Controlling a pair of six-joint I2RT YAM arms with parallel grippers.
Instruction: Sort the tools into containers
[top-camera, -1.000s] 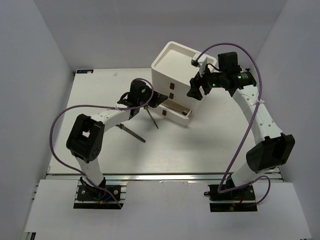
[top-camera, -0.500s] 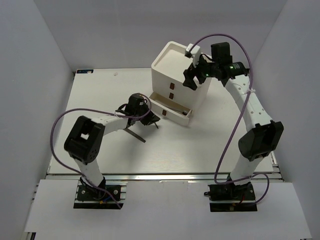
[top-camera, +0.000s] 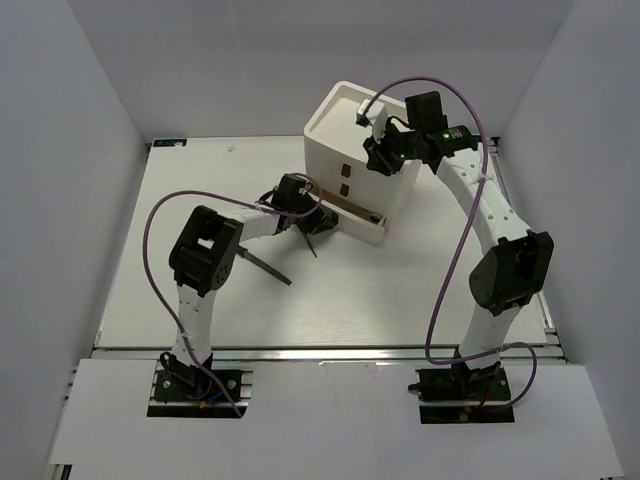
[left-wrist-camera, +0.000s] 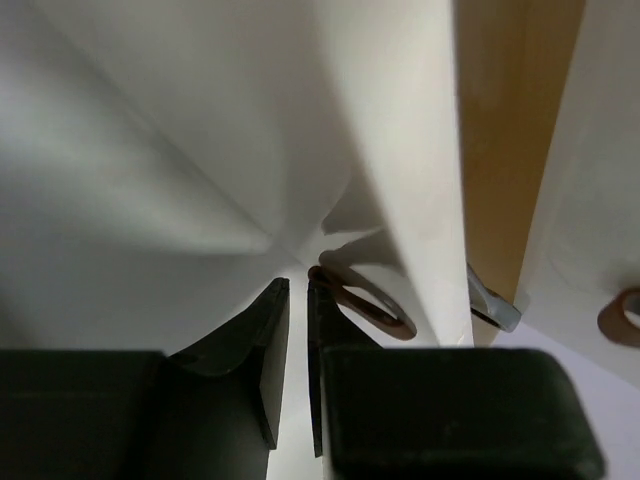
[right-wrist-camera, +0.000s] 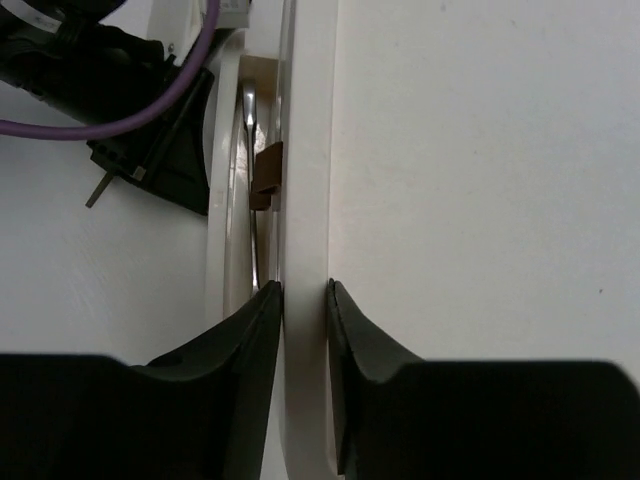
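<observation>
Clamps drawer box (top-camera: 322, 160) rim in right claw (right-wrist-camera: 304, 288); holds left claw (left-wrist-camera: 298, 290) barely apart by bottom drawer (top-camera: 350, 226) tab (left-wrist-camera: 365, 305). Could miss small tab, shoving box askew on surface (top-camera: 200, 200).

Smooth, matt plastic box (top-camera: 322, 160)

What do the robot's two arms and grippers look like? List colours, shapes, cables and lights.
The left arm and right arm both have slim white links joined by bulky black joint housings. A purple cable loops along each. A small green light glows near the right wrist. The left gripper and right gripper have black, tapering fingers.
</observation>
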